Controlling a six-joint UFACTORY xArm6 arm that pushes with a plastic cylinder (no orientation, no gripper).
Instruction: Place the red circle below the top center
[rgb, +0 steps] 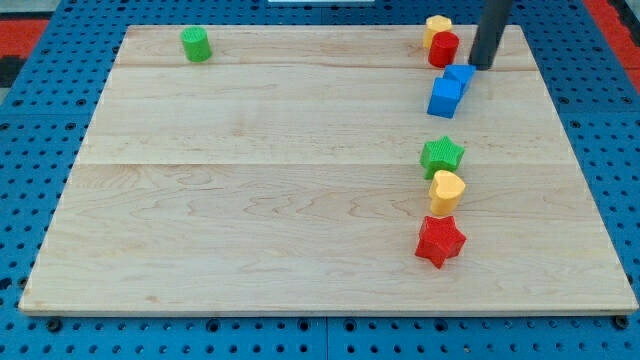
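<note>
The red circle stands near the board's top right, touching a yellow block behind it. My tip is just right of the red circle, a small gap apart, and right above a blue block. A blue cube sits just below that block.
A green circle stands at the top left. A green star, a yellow heart and a red star form a column at the lower right. The wooden board lies on a blue pegboard.
</note>
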